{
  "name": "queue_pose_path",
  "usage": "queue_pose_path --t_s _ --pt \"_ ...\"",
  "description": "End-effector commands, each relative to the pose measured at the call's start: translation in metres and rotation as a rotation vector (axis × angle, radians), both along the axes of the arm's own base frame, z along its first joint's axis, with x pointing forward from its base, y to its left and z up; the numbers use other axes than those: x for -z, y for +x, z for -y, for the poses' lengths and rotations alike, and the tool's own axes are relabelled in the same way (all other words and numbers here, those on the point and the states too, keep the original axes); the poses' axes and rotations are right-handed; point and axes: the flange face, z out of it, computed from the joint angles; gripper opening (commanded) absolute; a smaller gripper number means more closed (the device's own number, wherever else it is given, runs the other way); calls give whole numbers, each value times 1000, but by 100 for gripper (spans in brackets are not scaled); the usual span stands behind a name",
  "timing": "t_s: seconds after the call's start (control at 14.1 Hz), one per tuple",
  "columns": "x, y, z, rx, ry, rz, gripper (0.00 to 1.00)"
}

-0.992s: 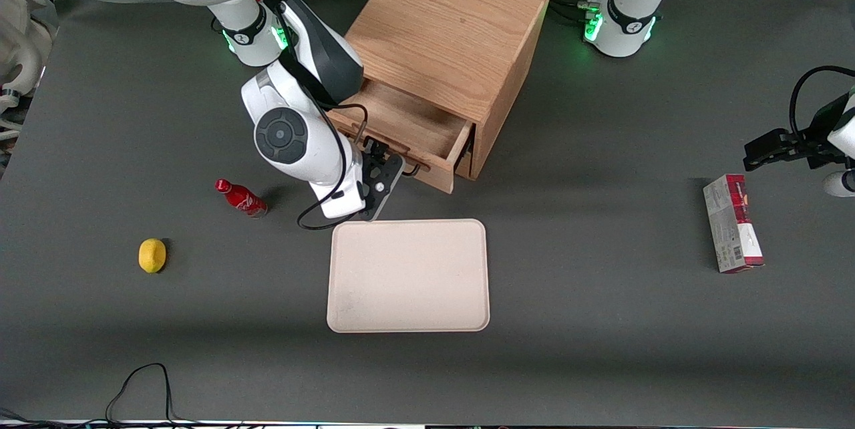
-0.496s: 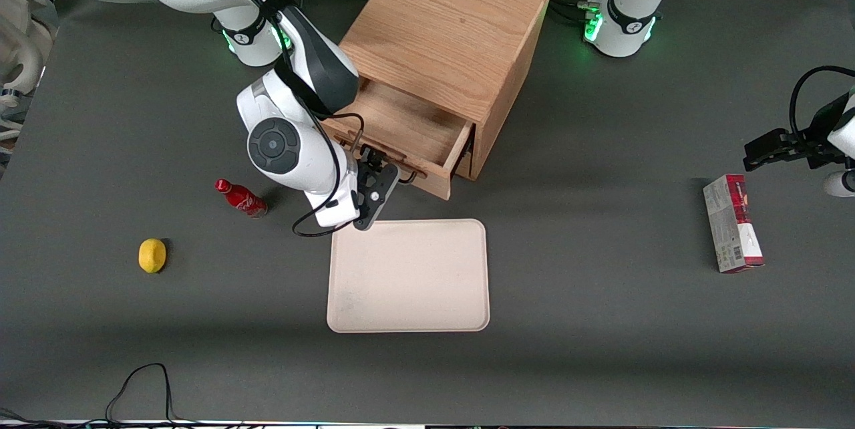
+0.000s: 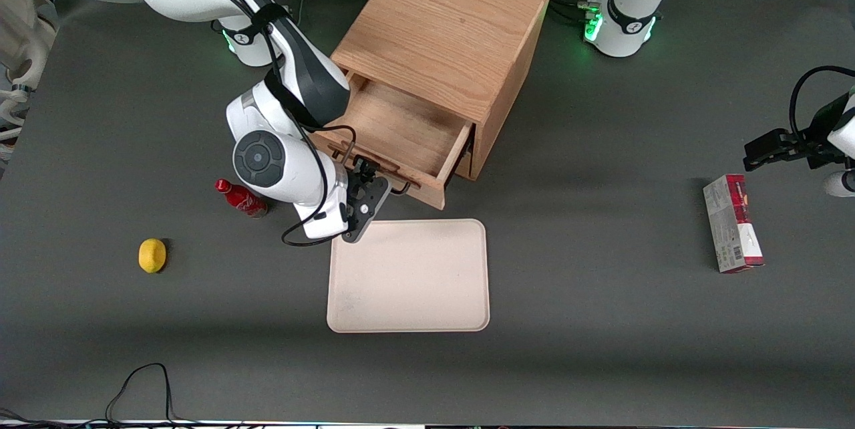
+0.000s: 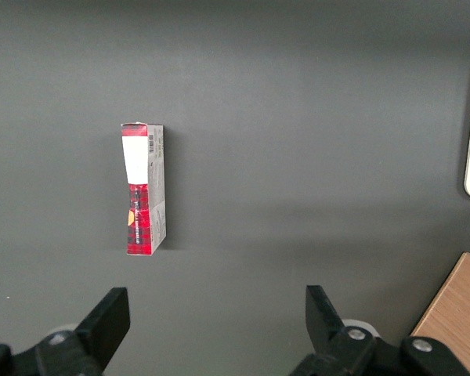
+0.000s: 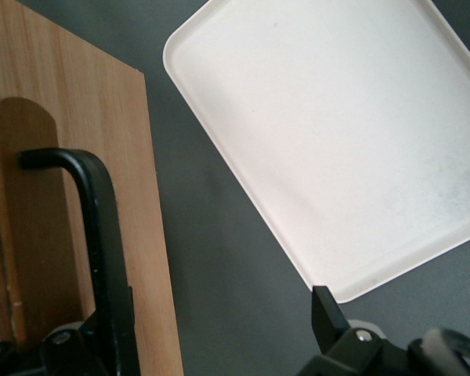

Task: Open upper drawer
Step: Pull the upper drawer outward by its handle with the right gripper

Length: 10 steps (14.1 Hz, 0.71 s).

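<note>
The wooden cabinet [image 3: 447, 28] stands at the back of the table. Its upper drawer [image 3: 401, 125] is pulled well out, and its bare wooden inside shows. My right gripper [image 3: 366, 183] is at the drawer's front, at the black wire handle [image 3: 399, 187]. In the right wrist view the gripper [image 5: 219, 317] is open. One finger lies along the handle bar [image 5: 102, 227] against the drawer front [image 5: 59, 141]. The other finger [image 5: 327, 313] stands apart over the dark table.
A cream tray [image 3: 409, 275] lies just nearer the front camera than the drawer, also in the right wrist view [image 5: 329, 133]. A red bottle [image 3: 240, 197] and a lemon [image 3: 152, 255] lie toward the working arm's end. A red-and-white box [image 3: 732, 223] lies toward the parked arm's end.
The upper drawer has slid farther out of the cabinet. My gripper and wrist have moved with its front, away from the cabinet and toward the working arm's end.
</note>
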Motion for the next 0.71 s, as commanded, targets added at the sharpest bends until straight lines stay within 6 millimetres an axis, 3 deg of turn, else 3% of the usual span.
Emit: queue_pose_path --t_s 0.0,0.64 --pt "-4 17 8 10 25 17 100" --pt "-6 37 24 51 43 25 100"
